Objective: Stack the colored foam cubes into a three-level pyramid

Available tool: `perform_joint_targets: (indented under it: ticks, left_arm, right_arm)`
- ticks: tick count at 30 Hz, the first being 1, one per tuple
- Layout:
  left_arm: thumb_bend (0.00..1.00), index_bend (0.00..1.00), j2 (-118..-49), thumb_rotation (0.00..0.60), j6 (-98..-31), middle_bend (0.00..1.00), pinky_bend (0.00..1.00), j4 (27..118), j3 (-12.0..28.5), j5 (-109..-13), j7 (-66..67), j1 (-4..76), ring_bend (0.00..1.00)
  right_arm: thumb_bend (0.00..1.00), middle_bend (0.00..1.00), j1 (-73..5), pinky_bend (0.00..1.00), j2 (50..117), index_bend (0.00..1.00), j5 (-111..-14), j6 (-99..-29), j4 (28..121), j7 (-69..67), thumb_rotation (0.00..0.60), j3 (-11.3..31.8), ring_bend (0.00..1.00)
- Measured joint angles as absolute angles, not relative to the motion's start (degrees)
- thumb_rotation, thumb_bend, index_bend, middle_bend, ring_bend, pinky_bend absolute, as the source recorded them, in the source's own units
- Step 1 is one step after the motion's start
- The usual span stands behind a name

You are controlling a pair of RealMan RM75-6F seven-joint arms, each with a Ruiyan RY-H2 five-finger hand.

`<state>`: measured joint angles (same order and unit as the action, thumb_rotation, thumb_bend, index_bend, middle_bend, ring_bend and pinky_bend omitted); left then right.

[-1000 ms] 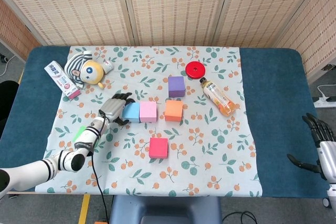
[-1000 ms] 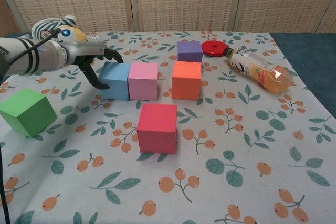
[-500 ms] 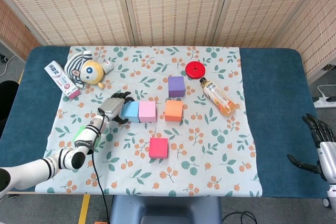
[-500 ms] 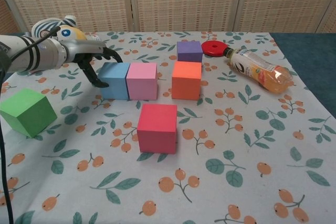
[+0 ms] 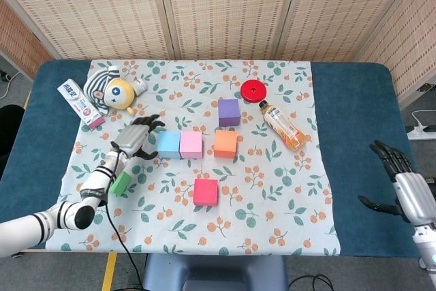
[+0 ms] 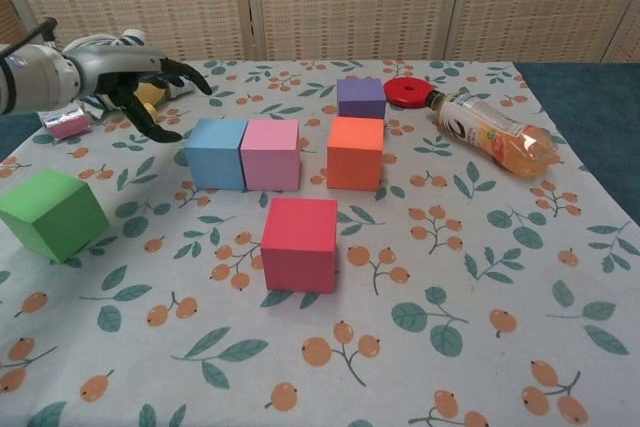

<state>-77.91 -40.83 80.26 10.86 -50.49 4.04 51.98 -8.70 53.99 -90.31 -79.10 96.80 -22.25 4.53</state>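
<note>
Six foam cubes, all single-level on the floral cloth [image 5: 272, 209]; both hands hold nothing.
Left hand [image 5: 135, 136] raised with fingers spread, just left of the blue cube [image 5: 169, 144]. Green cube [image 5: 122, 183] sits tilted toward the cloth's left edge. Blue cube and pink cube [image 5: 191, 144] touch side by side mid-cloth; orange cube [image 5: 225, 144] is apart to their right, purple cube [image 5: 229, 112] is behind, and red cube [image 5: 205, 191] stands alone toward the front edge. Right hand [image 5: 402, 182] is at the table's right edge, fingers apart.
</note>
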Motion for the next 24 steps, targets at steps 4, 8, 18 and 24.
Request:
perform_joint_targets:
  ticks: [4, 8, 18, 24]
  left_arm:
    - [0.32, 0.23, -74.4, 0.6, -46.9, 0.02, 0.04, 83.8, 10.4, -53.0, 3.4, 48.1, 0.0]
    - [0.32, 0.28, -71.2, 0.6, -53.9, 0.06, 0.04, 86.9, 9.6, -56.3, 3.3, 43.5, 0.0]
    - [0.32, 0.31, -65.9, 0.6, -59.9, 0.08, 0.05, 92.2, 7.4, -64.3, -0.4, 37.2, 0.0]
    - [0.32, 0.32, -63.4, 0.6, -62.3, 0.08, 0.05, 94.3, 6.3, -71.5, -5.6, 34.2, 0.0]
  right_arm:
    - [0.0, 0.05, -14.1, 0.05, 54.2, 0.0, -91.4, -73.0, 96.1, -26.0, 0.6, 5.6, 0.0]
    - [0.0, 0.12, -20.6, 0.15, 55.2, 0.0, -91.7, -64.9, 95.0, -31.2, 0.6, 6.7, 0.0]
    - [0.0, 0.12, -35.2, 0.16, 63.2, 0.03, -87.8, -47.7, 89.0, -34.0, 0.6, 10.2, 0.0]
    - [0.0, 0.12, -44.8, 0.17, 73.0, 0.09, -80.0, -35.9, 79.5, -28.0, 0.6, 12.3, 0.0]
